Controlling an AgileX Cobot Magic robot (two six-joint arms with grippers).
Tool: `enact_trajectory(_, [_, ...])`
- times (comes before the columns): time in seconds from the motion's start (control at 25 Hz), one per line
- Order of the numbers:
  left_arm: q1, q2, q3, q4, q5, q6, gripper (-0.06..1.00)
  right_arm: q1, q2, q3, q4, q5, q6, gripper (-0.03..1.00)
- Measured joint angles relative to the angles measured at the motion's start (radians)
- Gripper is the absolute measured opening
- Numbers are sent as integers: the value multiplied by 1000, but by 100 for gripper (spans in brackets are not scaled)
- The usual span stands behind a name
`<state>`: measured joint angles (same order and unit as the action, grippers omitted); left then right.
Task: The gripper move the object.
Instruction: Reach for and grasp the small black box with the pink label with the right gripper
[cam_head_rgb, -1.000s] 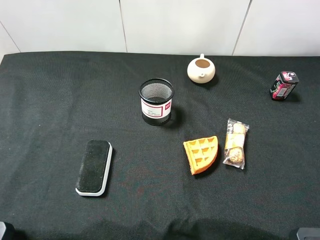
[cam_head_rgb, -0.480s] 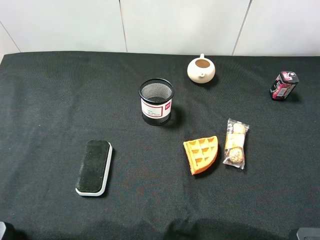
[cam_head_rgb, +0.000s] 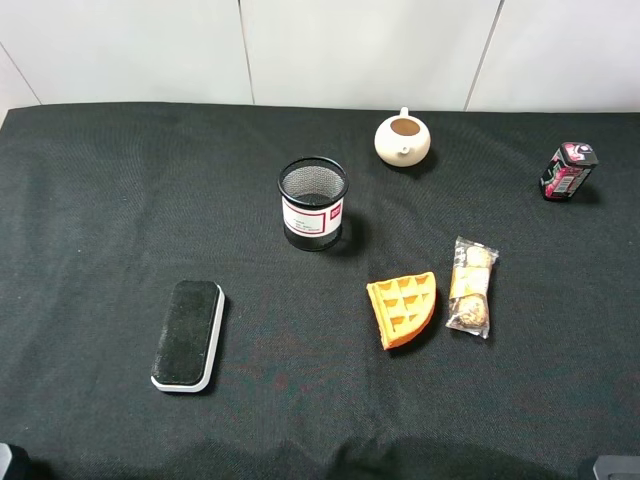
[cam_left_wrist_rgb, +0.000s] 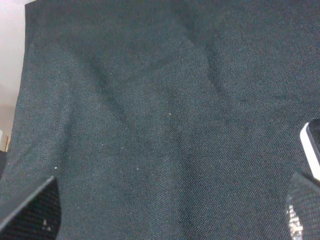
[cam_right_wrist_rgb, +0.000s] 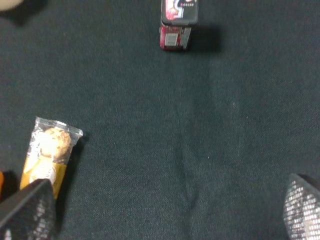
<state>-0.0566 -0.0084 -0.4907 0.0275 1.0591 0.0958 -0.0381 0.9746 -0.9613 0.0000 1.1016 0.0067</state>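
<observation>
The object, a small black carton (cam_head_rgb: 567, 171) with a red-pink label and pale top, stands at the far right of the black table. It also shows in the right wrist view (cam_right_wrist_rgb: 178, 22), well ahead of my right gripper (cam_right_wrist_rgb: 165, 215). That gripper is open and empty, with its fingertips (cam_right_wrist_rgb: 27, 212) wide apart high over the cloth. My left gripper (cam_left_wrist_rgb: 165, 215) is open and empty too, over bare cloth, with the eraser's white edge (cam_left_wrist_rgb: 312, 147) just beside it. In the high view only slivers of the arms show at the bottom corners.
A black mesh cup (cam_head_rgb: 312, 203) stands mid-table. A cream teapot (cam_head_rgb: 403, 139) is behind it to the right. An orange waffle (cam_head_rgb: 403, 308) and a wrapped snack (cam_head_rgb: 471, 285) lie right of centre. A flat black-and-white eraser (cam_head_rgb: 188, 334) lies front left.
</observation>
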Motion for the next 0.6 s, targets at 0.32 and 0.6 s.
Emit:
enact_trajectory(0.32, [0,0,0,0,0,0,95,0,221,-148,0,16,20,69])
enact_trajectory(0.6, [0,0,0,0,0,0,95,0,396,-281,-6,16,20,69])
